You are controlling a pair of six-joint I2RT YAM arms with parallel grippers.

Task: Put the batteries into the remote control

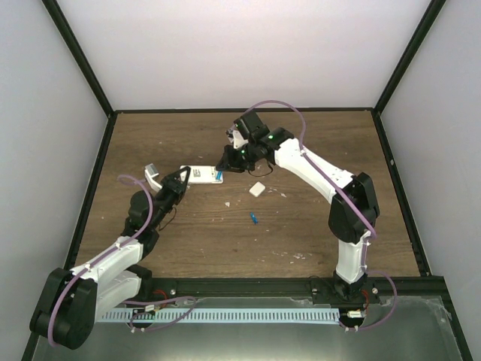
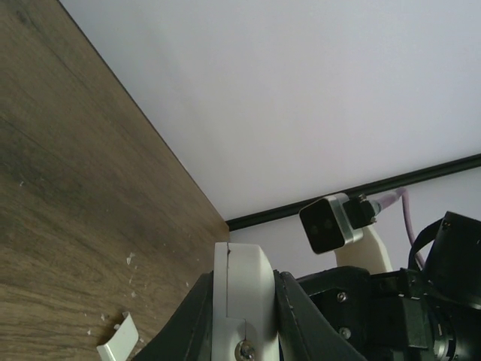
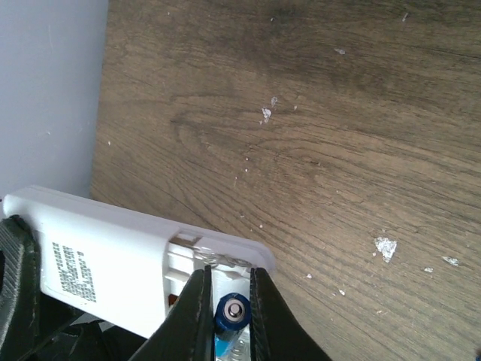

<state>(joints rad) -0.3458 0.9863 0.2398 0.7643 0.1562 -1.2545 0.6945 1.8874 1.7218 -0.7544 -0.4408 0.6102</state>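
The white remote control (image 1: 201, 174) is held in the air face down, its back with the open battery bay up. My left gripper (image 1: 183, 179) is shut on its left end; in the left wrist view the remote's edge (image 2: 244, 293) stands between the black fingers. My right gripper (image 1: 222, 168) is shut on a blue battery (image 3: 232, 314) and holds it over the open bay (image 3: 218, 267) at the remote's right end (image 3: 113, 263). A second blue battery (image 1: 255, 218) lies loose on the table. The small white cover piece (image 1: 257, 189) lies near it.
A white camera mount sits left of the left gripper; the loose cover piece shows in the left wrist view (image 2: 119, 343). White flecks dot the wooden table (image 1: 301, 218). Black frame posts and white walls enclose the table.
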